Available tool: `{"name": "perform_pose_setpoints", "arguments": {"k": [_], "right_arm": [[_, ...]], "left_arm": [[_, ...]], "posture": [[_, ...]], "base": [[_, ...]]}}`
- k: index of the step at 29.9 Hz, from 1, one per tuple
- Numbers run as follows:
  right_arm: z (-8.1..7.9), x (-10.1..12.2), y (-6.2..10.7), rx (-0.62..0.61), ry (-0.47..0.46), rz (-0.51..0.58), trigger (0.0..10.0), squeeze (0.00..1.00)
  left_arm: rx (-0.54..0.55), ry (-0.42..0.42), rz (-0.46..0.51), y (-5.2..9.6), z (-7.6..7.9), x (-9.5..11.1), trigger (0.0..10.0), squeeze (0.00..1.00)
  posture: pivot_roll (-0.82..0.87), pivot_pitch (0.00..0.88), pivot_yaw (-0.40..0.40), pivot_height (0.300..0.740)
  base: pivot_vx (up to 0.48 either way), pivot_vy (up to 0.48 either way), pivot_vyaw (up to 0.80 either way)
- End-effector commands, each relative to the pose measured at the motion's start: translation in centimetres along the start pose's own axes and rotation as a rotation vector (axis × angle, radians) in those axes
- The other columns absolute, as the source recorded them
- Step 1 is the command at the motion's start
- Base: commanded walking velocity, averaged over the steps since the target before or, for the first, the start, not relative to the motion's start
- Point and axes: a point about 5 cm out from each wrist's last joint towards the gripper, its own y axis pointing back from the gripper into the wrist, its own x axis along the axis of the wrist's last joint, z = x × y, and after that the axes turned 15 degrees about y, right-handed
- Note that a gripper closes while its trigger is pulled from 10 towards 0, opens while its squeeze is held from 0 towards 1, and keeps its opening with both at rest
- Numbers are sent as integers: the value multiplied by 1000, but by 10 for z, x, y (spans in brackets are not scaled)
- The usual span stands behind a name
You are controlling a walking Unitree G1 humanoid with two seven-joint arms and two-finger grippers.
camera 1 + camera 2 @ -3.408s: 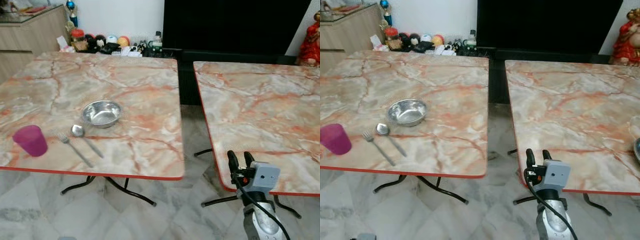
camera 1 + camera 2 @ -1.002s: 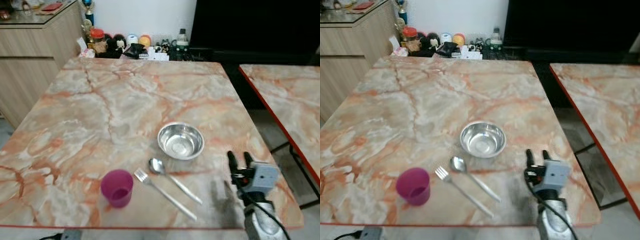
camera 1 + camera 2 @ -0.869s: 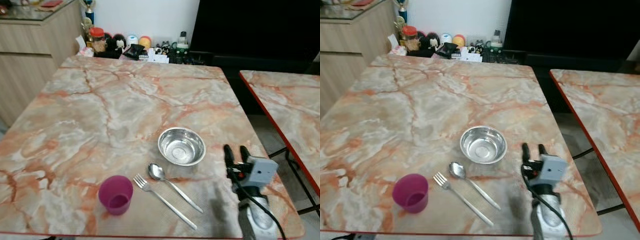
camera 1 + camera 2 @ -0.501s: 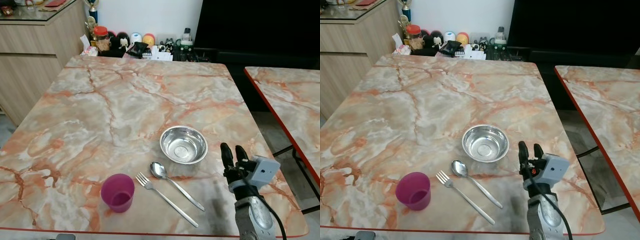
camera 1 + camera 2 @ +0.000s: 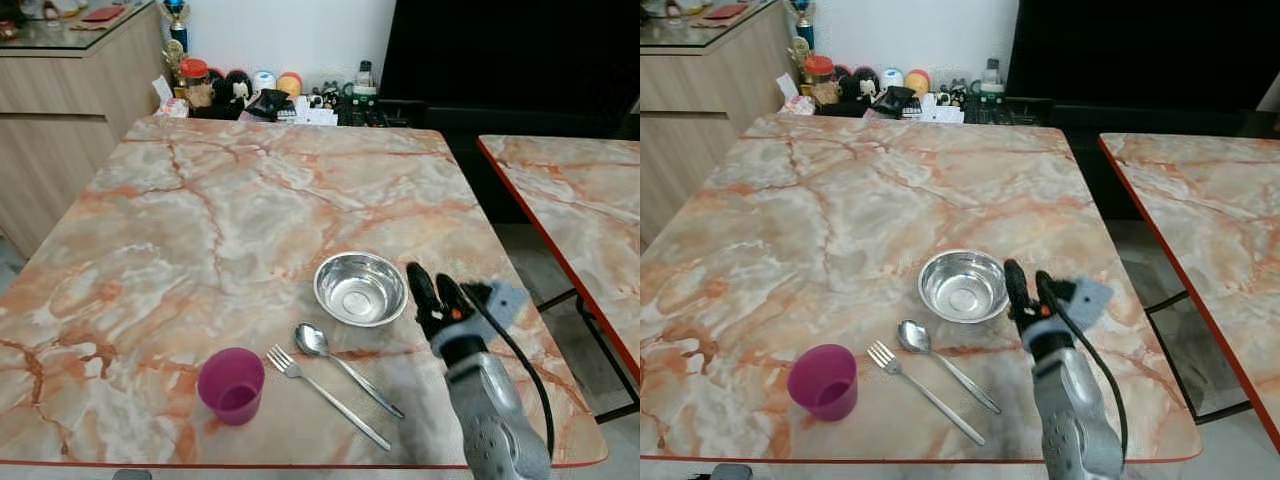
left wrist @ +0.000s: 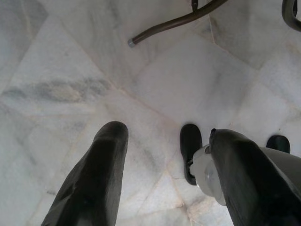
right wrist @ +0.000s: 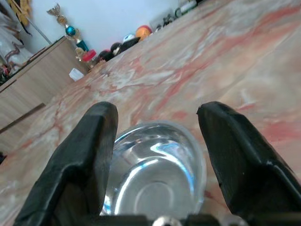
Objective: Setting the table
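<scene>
A steel bowl (image 5: 360,288) sits on the marble table (image 5: 200,200), right of centre near the front. In front of it lie a spoon (image 5: 340,363) and a fork (image 5: 325,395), side by side at an angle. A purple cup (image 5: 231,385) stands left of them. My right gripper (image 5: 433,293) hovers open just right of the bowl, fingers pointing toward it. Through the right wrist view, the bowl (image 7: 155,179) sits between the spread fingers (image 7: 89,155). My left gripper (image 6: 160,174) hangs open above the tiled floor.
A second marble table (image 5: 580,200) stands to the right across a narrow gap. A wooden cabinet (image 5: 60,90) is at the far left. Jars, balls and small items (image 5: 270,90) line a dark stand behind the table by the wall.
My right gripper has moved left and forward, closer to the bowl's right rim. The view shifted slightly; the tableware has stayed in place.
</scene>
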Motion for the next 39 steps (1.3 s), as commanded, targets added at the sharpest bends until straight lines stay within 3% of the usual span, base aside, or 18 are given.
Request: {"name": "perform_pose_setpoints", "arguments": {"k": [1, 12, 16, 39], "right_arm": [[0, -5, -3, -7, 6, -42, 10000, 0], [6, -5, -5, -128, -76, -76, 10000, 0], [7, -15, -3, -144, -44, -166, 10000, 0], [8, -29, -10, -133, -112, -279, 10000, 0]], "left_arm": [[12, 6, -37, 2, -3, -9, 10000, 0], [3, -10, -40, 1, -1, -8, 10000, 0], [-1, -14, -42, 1, 1, -8, 10000, 0], [-16, -15, -58, 1, 5, -13, 10000, 0]], "posture": [[77, 119, -47, 740], [76, 105, -45, 740], [76, 98, -47, 740], [84, 118, -49, 740]], "base": [[0, 0, 0], [0, 0, 0], [0, 0, 0], [0, 0, 0]]}}
